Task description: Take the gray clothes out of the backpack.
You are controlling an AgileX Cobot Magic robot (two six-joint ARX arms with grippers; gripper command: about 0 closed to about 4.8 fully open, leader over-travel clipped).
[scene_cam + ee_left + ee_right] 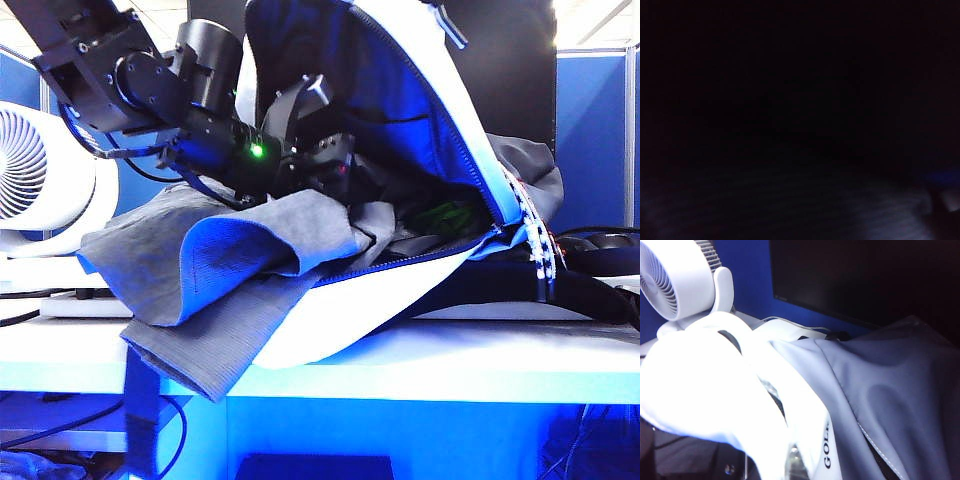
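The backpack (pixel 400 310) lies on its side on the table, zipper open and its flap (pixel 400 70) raised. The gray clothes (pixel 250 260) spill out of the opening and hang over the table's front edge at the left. My left gripper (pixel 335 125) reaches into the opening just above the clothes, its two fingers spread apart with nothing seen between them. The left wrist view is almost black, with only faint ribbed fabric (pixel 880 220). My right gripper (pixel 790 465) is pressed into bunched white backpack (pixel 715 385) fabric, shut on it.
A white fan (pixel 30 180) stands on the table at the left, also in the right wrist view (pixel 670 280). A black screen (pixel 865 275) and blue partitions stand behind. Dark straps (pixel 600 290) trail right of the backpack. The table's front edge (pixel 450 370) is close.
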